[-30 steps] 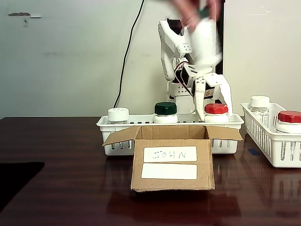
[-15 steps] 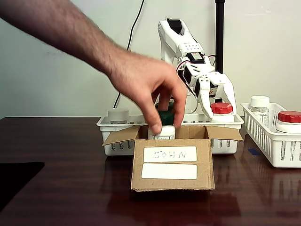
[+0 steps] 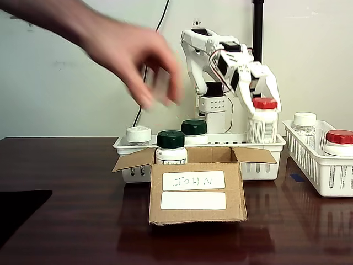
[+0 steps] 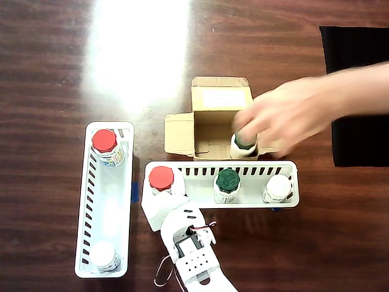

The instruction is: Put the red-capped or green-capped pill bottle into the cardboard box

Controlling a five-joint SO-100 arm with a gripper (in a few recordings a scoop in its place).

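The gripper (image 3: 263, 105) was clamped on the red-capped pill bottle (image 3: 263, 122), fingers down either side of the cap. Fixed view showed the bottle raised, its base still below the rim of the long white basket (image 3: 273, 142) behind the cardboard box (image 3: 196, 190). Overhead, the red cap (image 4: 161, 177) sat at that basket's (image 4: 200, 201) left end, behind the box's (image 4: 209, 100) left rear corner.

Same basket also held a green-capped bottle (image 3: 194, 131) directly behind the box and a white-capped bottle (image 3: 138, 134).

Another green-capped bottle (image 3: 170, 147) stood inside the box, near a corner.

A person's hand (image 3: 135, 58), blurred, was above the box, empty.
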